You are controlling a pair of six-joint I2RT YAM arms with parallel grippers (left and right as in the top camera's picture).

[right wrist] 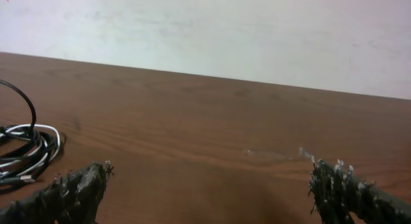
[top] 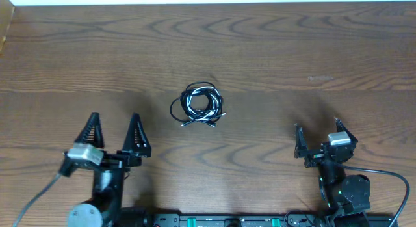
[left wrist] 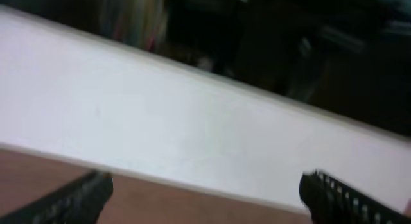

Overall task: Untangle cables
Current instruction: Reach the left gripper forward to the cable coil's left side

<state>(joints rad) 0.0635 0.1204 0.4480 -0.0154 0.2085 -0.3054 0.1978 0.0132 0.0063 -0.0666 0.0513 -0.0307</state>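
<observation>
The cables [top: 198,105], black and white thin cords, lie coiled together in one small bundle at the middle of the wooden table. The bundle also shows at the left edge of the right wrist view [right wrist: 22,147]. My left gripper [top: 114,121] is open and empty, near the front left, well left of and nearer than the bundle. In the left wrist view its fingertips [left wrist: 205,192] frame bare table and a white wall. My right gripper [top: 317,131] is open and empty at the front right, far from the bundle; its fingertips [right wrist: 209,176] hover over bare wood.
The wooden table [top: 292,51] ends at a white wall along the far edge. Thicker black cords [top: 390,178] run from the arm bases at the front edge. A pale scuff mark [top: 320,78] lies on the wood at right.
</observation>
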